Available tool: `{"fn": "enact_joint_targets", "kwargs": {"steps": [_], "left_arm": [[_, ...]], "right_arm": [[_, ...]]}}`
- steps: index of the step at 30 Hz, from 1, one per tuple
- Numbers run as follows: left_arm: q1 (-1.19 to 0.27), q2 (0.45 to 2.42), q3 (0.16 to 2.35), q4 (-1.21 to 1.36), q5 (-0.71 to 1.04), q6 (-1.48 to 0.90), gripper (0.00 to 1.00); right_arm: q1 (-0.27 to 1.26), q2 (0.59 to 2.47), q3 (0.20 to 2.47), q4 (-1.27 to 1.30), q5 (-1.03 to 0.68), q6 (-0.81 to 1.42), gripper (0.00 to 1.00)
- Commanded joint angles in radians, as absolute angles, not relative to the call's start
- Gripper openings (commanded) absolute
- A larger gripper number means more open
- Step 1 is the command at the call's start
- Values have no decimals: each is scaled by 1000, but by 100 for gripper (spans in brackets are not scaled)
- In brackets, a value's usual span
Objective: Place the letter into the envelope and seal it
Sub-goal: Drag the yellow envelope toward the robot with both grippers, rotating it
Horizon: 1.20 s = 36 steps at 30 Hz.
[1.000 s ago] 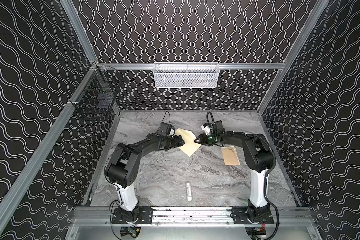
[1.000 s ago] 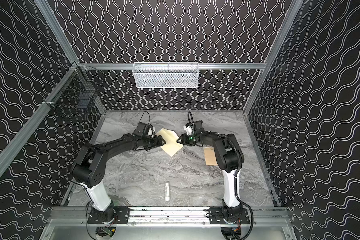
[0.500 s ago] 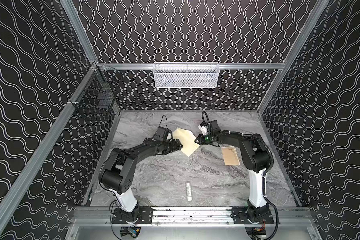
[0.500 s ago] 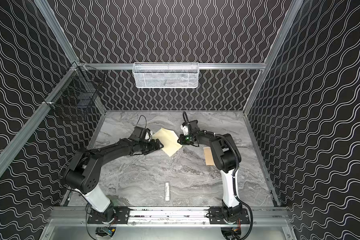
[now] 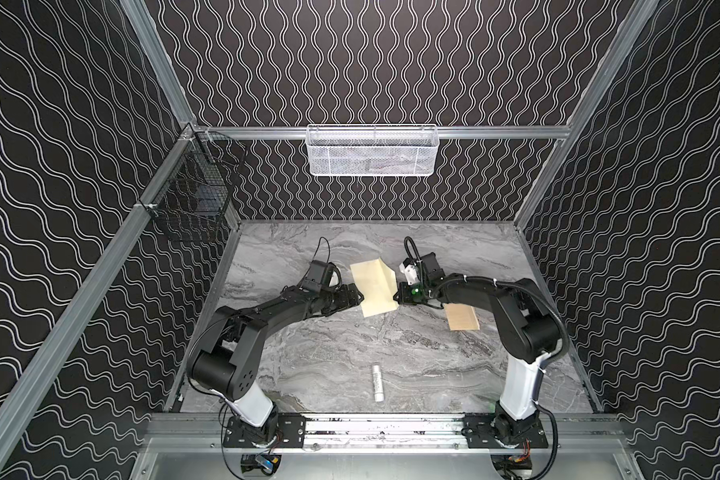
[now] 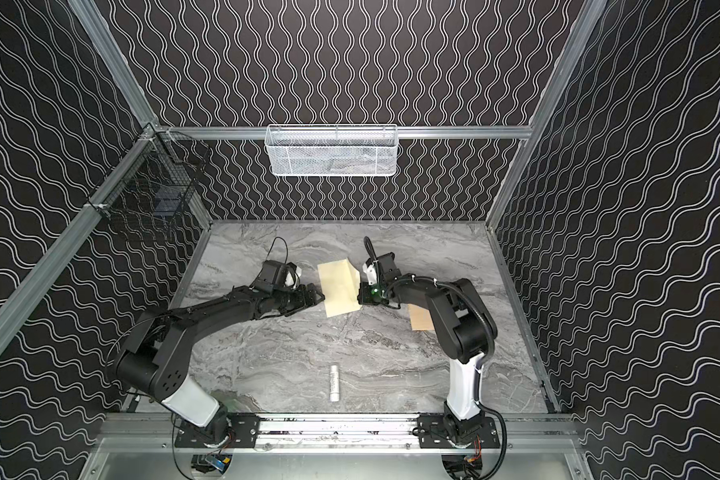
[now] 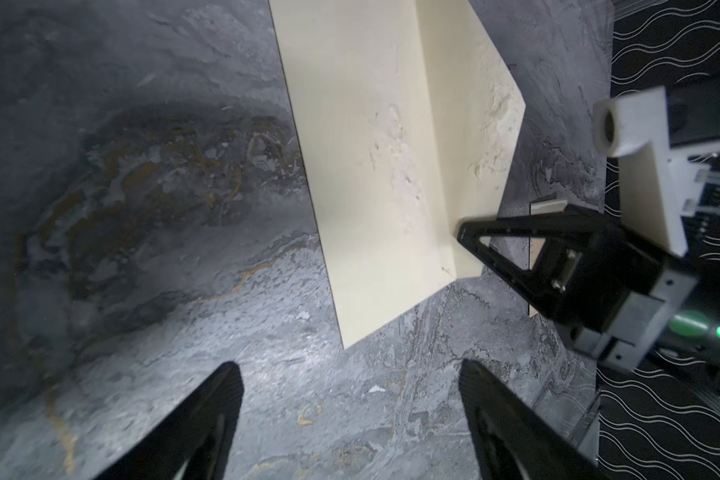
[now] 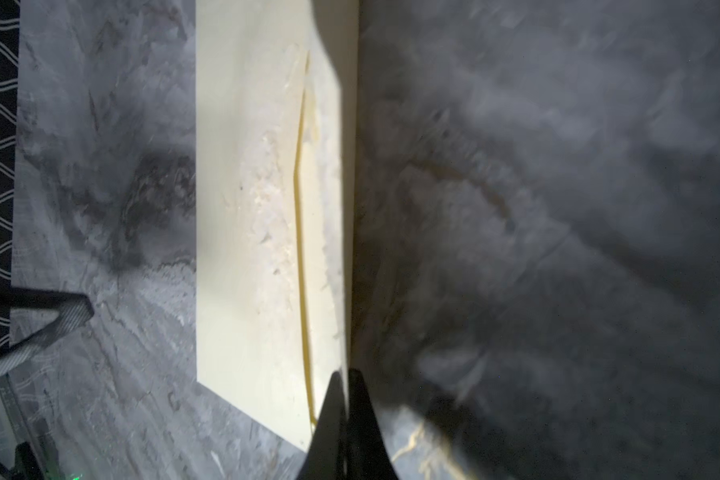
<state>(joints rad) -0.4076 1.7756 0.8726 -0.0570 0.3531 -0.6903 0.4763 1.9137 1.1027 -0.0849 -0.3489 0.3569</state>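
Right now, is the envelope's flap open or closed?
Open. The envelope has its pointed flap folded out away from the body, and the right gripper pinches the flap's edge.

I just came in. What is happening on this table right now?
Two robot arms are working on a cream envelope that lies toward the back of the table. The right gripper is shut on the edge of its flap. The left gripper is open beside the opposite edge and holds nothing. The tan letter lies partly under the right arm, not yet in the envelope. A small white stick lies near the front.
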Motion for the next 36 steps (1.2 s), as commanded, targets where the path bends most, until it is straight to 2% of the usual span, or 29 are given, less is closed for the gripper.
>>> {"fn": "enact_joint_targets", "kwargs": {"steps": [1, 9, 17, 31, 36], "left_arm": [[-407, 1747, 836, 22, 371, -716, 86], [-424, 1674, 721, 106, 387, -753, 86], [-462, 1636, 681, 122, 377, -758, 86], [-495, 1706, 679, 173, 397, -763, 86], [-503, 1711, 686, 172, 399, -759, 87]], "right_arm": [[502, 1836, 1032, -41, -294, 441, 2], [618, 1660, 806, -17, -176, 592, 0], [728, 1563, 690, -11, -59, 765, 1], [873, 1499, 677, -101, 244, 939, 0], [873, 1524, 690, -91, 242, 912, 0]]}}
